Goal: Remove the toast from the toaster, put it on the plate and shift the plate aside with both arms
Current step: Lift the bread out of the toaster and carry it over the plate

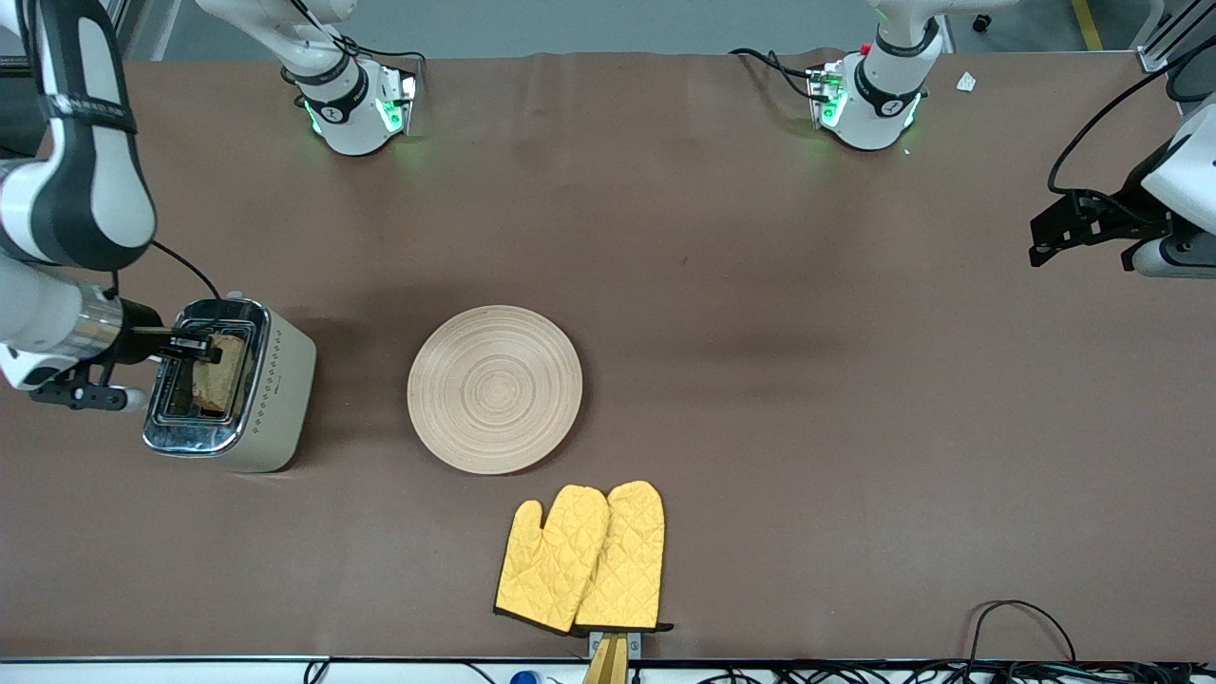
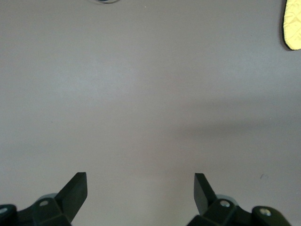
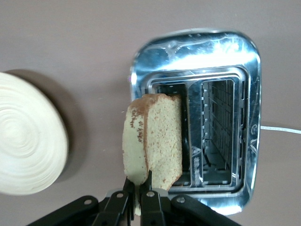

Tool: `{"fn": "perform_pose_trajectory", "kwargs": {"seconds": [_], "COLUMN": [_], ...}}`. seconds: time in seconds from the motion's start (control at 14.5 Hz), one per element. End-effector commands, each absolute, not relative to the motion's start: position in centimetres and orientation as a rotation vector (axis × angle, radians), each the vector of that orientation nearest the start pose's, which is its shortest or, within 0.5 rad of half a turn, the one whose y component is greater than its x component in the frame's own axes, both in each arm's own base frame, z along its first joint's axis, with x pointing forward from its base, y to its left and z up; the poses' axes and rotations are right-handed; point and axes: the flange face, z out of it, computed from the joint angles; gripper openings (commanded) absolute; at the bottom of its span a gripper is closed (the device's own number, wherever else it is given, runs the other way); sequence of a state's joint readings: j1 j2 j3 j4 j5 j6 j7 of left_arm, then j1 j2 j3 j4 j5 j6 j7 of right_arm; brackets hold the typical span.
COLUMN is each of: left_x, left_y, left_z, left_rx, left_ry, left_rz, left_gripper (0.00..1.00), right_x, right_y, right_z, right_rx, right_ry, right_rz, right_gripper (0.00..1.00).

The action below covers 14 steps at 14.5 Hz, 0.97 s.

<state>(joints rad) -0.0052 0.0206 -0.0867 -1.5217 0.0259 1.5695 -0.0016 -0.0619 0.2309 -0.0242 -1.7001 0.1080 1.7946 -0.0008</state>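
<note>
My right gripper [image 1: 207, 350] is shut on the toast [image 1: 218, 372], a light brown speckled slice with a darker crust. It holds the slice over the slots of the silver toaster [image 1: 275, 399] at the right arm's end of the table. In the right wrist view the toast [image 3: 157, 139] stands between the closed fingers [image 3: 146, 181], over the toaster [image 3: 235, 56]. The round pale wooden plate [image 1: 495, 388] lies beside the toaster at mid-table; it also shows in the right wrist view [image 3: 26, 141]. My left gripper [image 1: 1045, 249] is open and empty, waiting above the table's left-arm end; it also shows in its own wrist view [image 2: 140, 186].
A pair of yellow oven mitts [image 1: 584, 559] lies nearer the front camera than the plate; one tip shows in the left wrist view [image 2: 292, 26]. A black cable [image 1: 190, 269] runs by the toaster. Cables lie along the front edge [image 1: 1021, 617].
</note>
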Motion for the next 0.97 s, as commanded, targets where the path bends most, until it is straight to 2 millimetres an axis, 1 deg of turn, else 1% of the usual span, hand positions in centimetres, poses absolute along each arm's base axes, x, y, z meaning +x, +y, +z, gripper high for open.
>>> {"fn": "perform_pose_trajectory", "kwargs": {"seconds": [0.0,0.14,0.21,0.28,0.35,0.41,0.48,0.55,0.62,0.83,0.9], "left_x": [56.0,56.0,56.0,56.0,56.0,56.0,56.0,56.0,56.0,56.0,56.0], "left_y": [-4.7,-4.7,-4.7,-4.7,-4.7,-4.7,-4.7,-4.6,-4.7,-4.6,-4.6], "left_z": [63.9,63.9,63.9,63.9,63.9,63.9,63.9,63.9,64.0,63.9,63.9], "left_rx": [-3.108,-3.108,-3.108,-3.108,-3.108,-3.108,-3.108,-3.108,-3.108,-3.106,-3.107], "left_ry": [0.144,0.142,0.144,0.146,0.146,0.146,0.146,0.146,0.146,0.146,0.149], "left_rz": [-0.043,-0.043,-0.043,-0.043,-0.043,-0.043,-0.04,-0.043,-0.045,-0.043,-0.043], "left_gripper": [1.0,1.0,1.0,1.0,1.0,1.0,1.0,1.0,1.0,1.0,1.0], "right_x": [61.5,61.1,60.7,60.6,60.6,60.4,60.3,60.1,59.8,59.4,59.5], "right_y": [-1.5,1.7,3.8,5.2,6.9,9.2,11.3,13.4,15.6,19.8,20.8], "right_z": [47.9,48.6,48.9,48.9,48.6,48.5,47.9,46.6,44.8,40.5,39.7], "right_rx": [-3.0,-2.975,-2.929,-2.889,-2.883,-2.887,-2.895,-2.899,-2.871,-2.803,-2.79], "right_ry": [0.111,0.049,0.038,0.072,0.094,0.095,0.124,0.136,0.142,0.178,0.202], "right_rz": [0.224,0.266,0.293,0.301,0.313,0.316,0.309,0.314,0.316,0.318,0.3], "right_gripper": [0.0,0.0,0.0,0.0,0.0,0.0,0.0,0.0,0.0,0.0,0.0]}}
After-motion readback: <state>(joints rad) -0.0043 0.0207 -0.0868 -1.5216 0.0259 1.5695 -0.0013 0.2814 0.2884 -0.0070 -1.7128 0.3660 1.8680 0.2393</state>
